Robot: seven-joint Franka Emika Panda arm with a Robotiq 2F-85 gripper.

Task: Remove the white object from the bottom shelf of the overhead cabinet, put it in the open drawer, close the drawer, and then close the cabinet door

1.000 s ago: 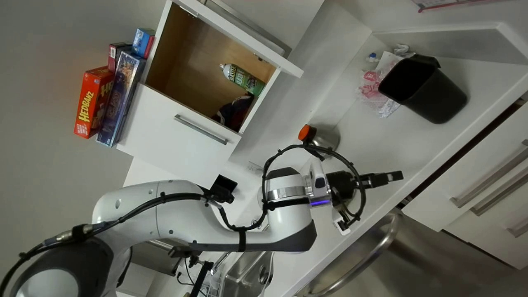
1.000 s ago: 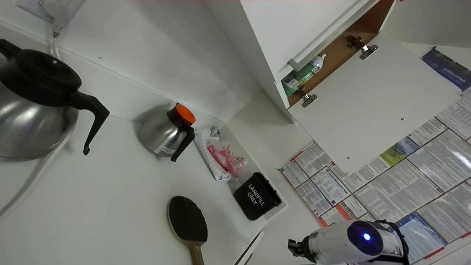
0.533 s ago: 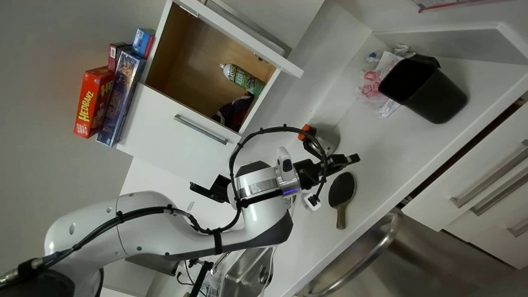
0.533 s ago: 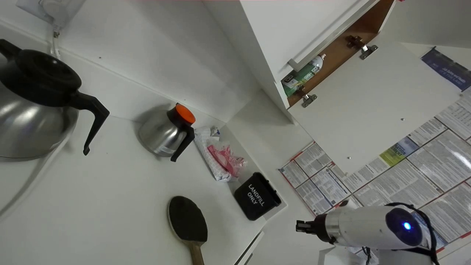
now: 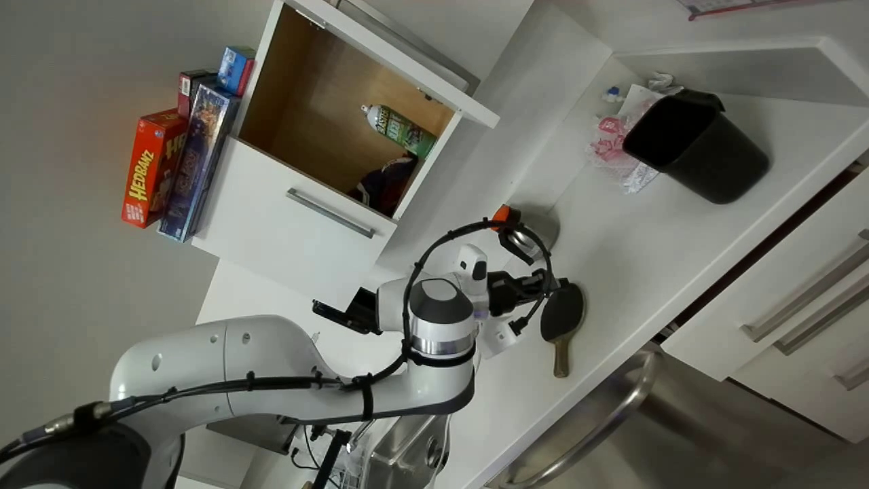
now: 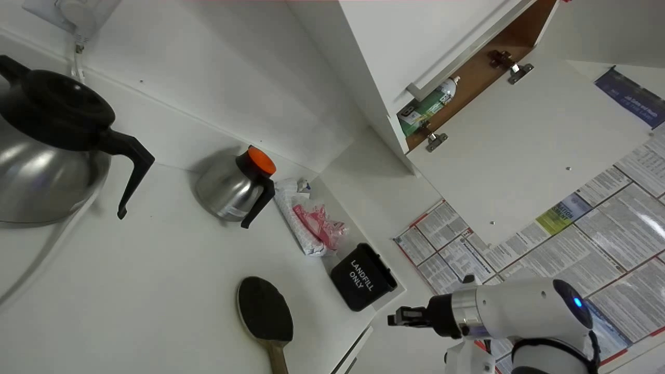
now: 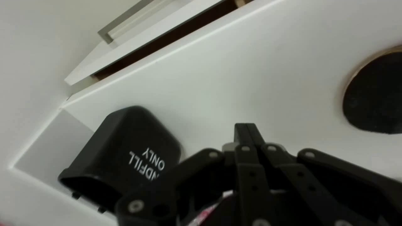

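Points fully clenched pincer [image 7: 246,125] at bench [image 7: 226,84], between landfill bin [image 7: 119,144] and ping-pong paddle [image 7: 378,97] in wrist view; shows drawer [image 5: 770,285] ajar in an exterior view; shows overhead cabinet [image 5: 326,88] open in both exterior views, with cabinet door [image 6: 524,130] swung out and green spray can [image 5: 400,130] inside; can't locate white object.

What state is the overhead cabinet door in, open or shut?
Open: in an exterior view the cabinet door stands swung out on its exposed hinges, and both exterior views show the green can inside.
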